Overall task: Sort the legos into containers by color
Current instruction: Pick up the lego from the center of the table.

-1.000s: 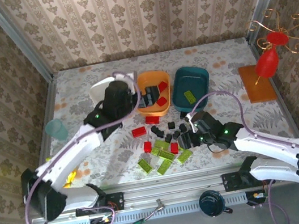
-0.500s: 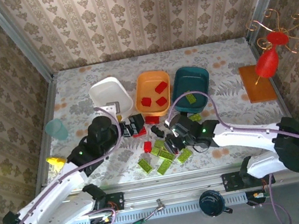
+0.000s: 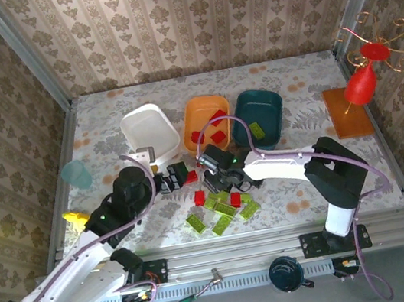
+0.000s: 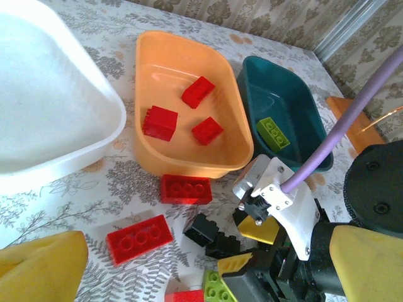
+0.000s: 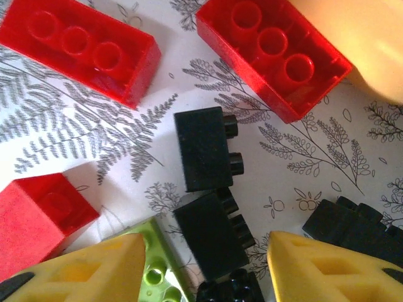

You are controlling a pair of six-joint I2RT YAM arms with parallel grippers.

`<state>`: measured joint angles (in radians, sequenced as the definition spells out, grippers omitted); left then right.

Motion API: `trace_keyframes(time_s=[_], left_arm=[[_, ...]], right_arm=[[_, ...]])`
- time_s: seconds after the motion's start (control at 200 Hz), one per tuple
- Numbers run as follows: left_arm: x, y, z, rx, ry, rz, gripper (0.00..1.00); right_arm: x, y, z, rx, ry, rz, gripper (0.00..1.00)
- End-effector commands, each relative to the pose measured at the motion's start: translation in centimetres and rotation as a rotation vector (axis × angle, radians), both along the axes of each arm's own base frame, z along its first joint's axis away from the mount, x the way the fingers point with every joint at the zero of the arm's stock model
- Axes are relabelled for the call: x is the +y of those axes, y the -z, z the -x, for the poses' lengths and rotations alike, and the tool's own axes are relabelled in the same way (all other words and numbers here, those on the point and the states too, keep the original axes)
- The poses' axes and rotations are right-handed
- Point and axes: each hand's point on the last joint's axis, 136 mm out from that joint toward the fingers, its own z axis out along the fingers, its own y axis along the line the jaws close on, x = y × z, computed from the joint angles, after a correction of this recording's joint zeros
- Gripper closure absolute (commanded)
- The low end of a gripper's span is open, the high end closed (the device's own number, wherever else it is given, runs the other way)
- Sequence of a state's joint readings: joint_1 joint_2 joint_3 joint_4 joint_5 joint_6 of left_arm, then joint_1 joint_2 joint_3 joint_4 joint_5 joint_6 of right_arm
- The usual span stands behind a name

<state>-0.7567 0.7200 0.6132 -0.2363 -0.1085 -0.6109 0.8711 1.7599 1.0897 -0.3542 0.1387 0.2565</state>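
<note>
While the left gripper (image 3: 175,177) hangs near the white plastic tub (image 4: 44,94) with its yellow fingers spread wide and empty, the right gripper (image 5: 208,270) stands low over the floral worktop (image 5: 352,163). Its fingers are apart either side of a small black plastic brick (image 5: 213,234), not clamped. Three red bricks (image 4: 198,92) lie in the orange tub (image 4: 157,63) and one lime-green brick (image 4: 272,133) in the dark teal tub (image 4: 296,100). Loose red bricks (image 4: 139,238) lie alongside.

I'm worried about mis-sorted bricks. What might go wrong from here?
The right gripper straddles a black brick, but a lime brick lies beside one finger and a second black brick crowds in; closing may pinch or drag extras. The left gripper hangs open close by, so the arms may bump.
</note>
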Motion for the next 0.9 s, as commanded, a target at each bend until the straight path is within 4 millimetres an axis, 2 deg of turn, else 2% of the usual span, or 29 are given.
trace_keyframes(time_s=[0.0,0.195,0.295,0.465,0.7,0.815,0.895], left_arm=[[0.8,0.8,0.3,0.031,-0.022,0.005,0.0],[1.5,0.8,0.4,0.028,-0.045,0.015,0.0],[1.7,0.7,0.4,0.022,-0.054,0.021,0.0],[1.9,0.7,0.4,0.025,-0.06,0.013,0.0],[2.3,0.9,0.2,0.034,-0.082,0.016,0.0],[2.8,0.8,0.2,0.025,-0.097,0.006,0.0],[3.3,0.7,0.3,0.023,-0.114,-0.004,0.0]], right_arm=[[-0.9,0.4,-0.6,-0.001,-0.005,0.078,0.47],[-0.7,1.6,-0.5,0.035,-0.026,0.082,0.52],[-0.6,1.9,-0.3,0.047,-0.034,0.075,0.6],[-0.5,1.0,-0.3,0.022,-0.046,0.026,0.72],[-0.2,-2.1,0.0,-0.023,-0.073,-0.076,0.85],[0.2,-5.1,0.5,-0.051,-0.09,-0.151,0.87],[1.4,-7.7,0.7,-0.063,-0.119,-0.236,0.87]])
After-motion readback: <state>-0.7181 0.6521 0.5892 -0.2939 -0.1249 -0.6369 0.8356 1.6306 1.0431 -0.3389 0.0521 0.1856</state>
